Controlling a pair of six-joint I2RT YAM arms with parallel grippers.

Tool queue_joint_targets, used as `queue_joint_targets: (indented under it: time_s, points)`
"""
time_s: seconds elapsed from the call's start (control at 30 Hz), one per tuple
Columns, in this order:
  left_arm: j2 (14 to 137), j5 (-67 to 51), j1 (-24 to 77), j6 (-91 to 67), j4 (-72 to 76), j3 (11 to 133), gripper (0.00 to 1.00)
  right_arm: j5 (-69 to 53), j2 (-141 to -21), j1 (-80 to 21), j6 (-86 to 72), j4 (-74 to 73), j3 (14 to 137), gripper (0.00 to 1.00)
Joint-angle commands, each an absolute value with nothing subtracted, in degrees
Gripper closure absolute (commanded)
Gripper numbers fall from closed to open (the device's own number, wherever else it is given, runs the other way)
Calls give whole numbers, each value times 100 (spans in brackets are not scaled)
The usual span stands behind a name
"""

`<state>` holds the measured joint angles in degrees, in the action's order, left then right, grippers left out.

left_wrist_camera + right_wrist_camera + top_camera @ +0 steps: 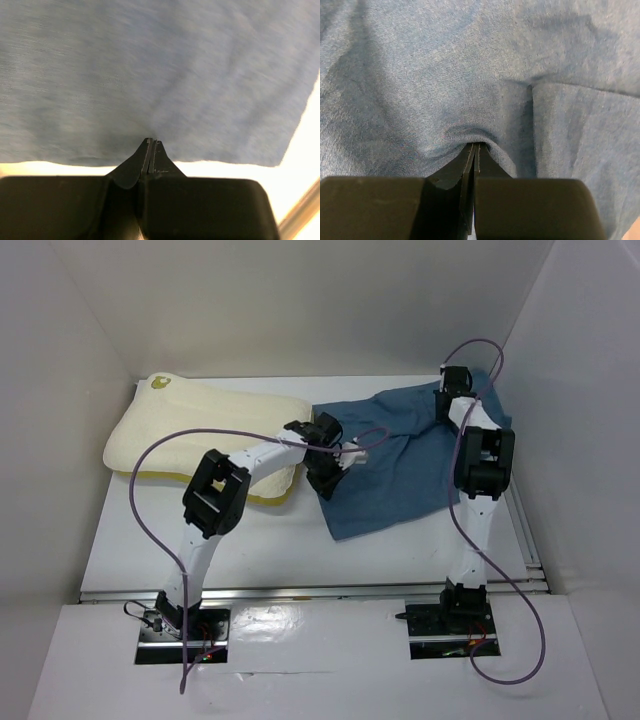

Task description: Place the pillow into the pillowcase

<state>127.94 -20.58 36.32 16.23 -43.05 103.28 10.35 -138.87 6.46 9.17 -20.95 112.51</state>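
Observation:
The pillow [200, 425], cream with a yellow edge band, lies at the back left of the table. The dusty-blue pillowcase [400, 465] lies wrinkled to its right, its left edge next to the pillow. My left gripper [327, 483] is at the pillowcase's left edge; in the left wrist view it [151, 142] is shut with the cloth [160, 75] drawn to its tips. My right gripper [452, 390] is on the pillowcase's right part; in the right wrist view it [476, 145] is shut on a bunched fold of the cloth [445, 75].
White walls close in the table on the left, back and right. A metal rail [300, 592] runs along the near edge and another rail [528, 530] along the right side. Purple cables loop over both arms.

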Motion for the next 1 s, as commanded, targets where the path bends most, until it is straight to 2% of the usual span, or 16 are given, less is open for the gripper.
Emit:
queue_joint_targets:
  time_s: [0.0, 0.1, 0.2, 0.23, 0.27, 0.33, 0.4, 0.47, 0.6, 0.73, 0.8, 0.97]
  points:
    - [12323, -2425, 3788, 1529, -4579, 10547, 100, 994, -14388, 747, 976, -2224, 11276, 100]
    - [12322, -2557, 3841, 1398, -4641, 10748, 100, 661, -14204, 800, 976, -2276, 11198, 100]
    - [12121, -2671, 3841, 1187, -4642, 10872, 91, -287, -13424, 853, 976, -2391, 10610, 86]
    - [12007, -2672, 3789, 1013, -4528, 10785, 83, -943, -13142, 853, 1089, -2391, 10382, 79]
    - [11875, -2672, 3788, 898, -4396, 10601, 77, -1262, -12565, 853, 1090, -2391, 10162, 56]
    - [11471, -2549, 3727, 600, -4018, 10425, 67, -2008, -12044, 853, 1178, -2391, 9652, 38]
    - [11147, -2331, 3657, 458, -3851, 10249, 60, -2389, -11454, 791, 1178, -2671, 9441, 27]
    - [10926, -2093, 3656, 325, -3797, 10143, 59, -2801, -10989, 739, 1178, -2969, 9370, 26]
    - [10276, -892, 3604, 202, -3612, 9608, 58, -3023, -10408, 414, 1178, -3401, 9141, 25]
    - [9687, 174, 3464, 62, -3472, 9133, 57, -2945, -10090, -314, 1178, -3577, 8729, 35]
    - [9441, 700, 3262, 9, -3419, 8940, 55, -2497, -10020, -956, 1178, -3516, 8378, 43]
    - [8983, 932, 2271, -167, -3542, 8667, 48, -1672, -10045, -1958, 879, -2955, 7901, 46]
